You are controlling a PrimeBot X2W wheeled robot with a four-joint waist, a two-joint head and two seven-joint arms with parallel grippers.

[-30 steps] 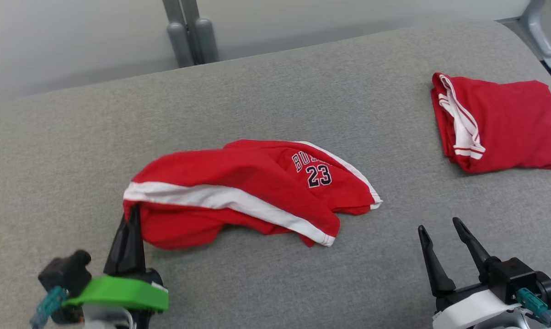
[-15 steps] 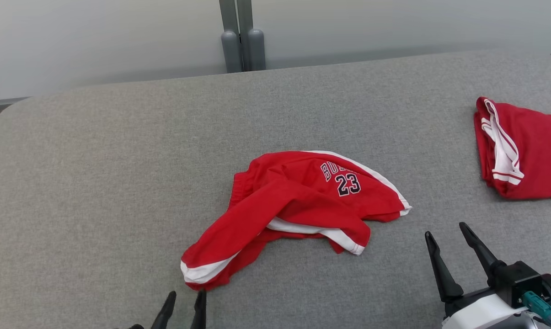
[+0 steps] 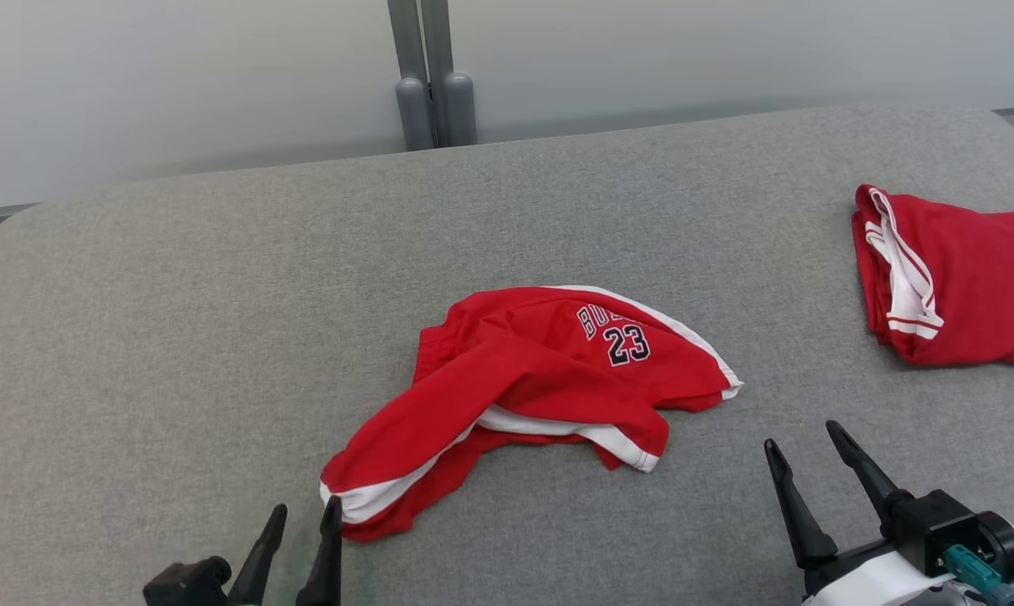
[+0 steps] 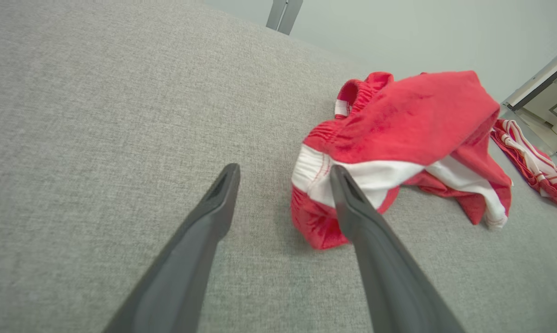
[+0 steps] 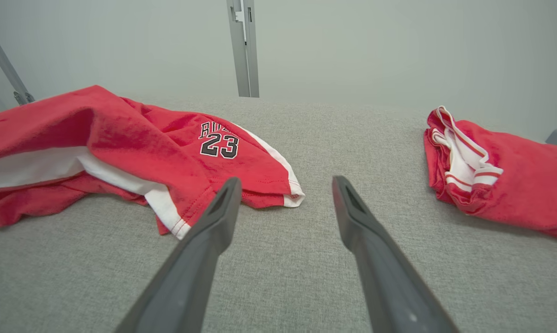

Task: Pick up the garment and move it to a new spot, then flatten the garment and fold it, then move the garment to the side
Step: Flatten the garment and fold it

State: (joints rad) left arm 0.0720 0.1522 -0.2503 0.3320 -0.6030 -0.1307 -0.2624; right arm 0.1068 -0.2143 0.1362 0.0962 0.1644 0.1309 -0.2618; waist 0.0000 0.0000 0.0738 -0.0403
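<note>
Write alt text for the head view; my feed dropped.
Crumpled red shorts with white trim and number 23 lie centred on a grey surface. Open left jaws sit by their near corner, open right jaws lower right; a folded red garment lies far right.

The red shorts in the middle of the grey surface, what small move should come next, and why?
Probably nudge the left gripper toward the white-striped corner of the red shorts so it sits between the open jaws. The shorts lie crumpled, not flat, with that corner just beside the jaws; the right gripper is open, apart from the cloth.
</note>
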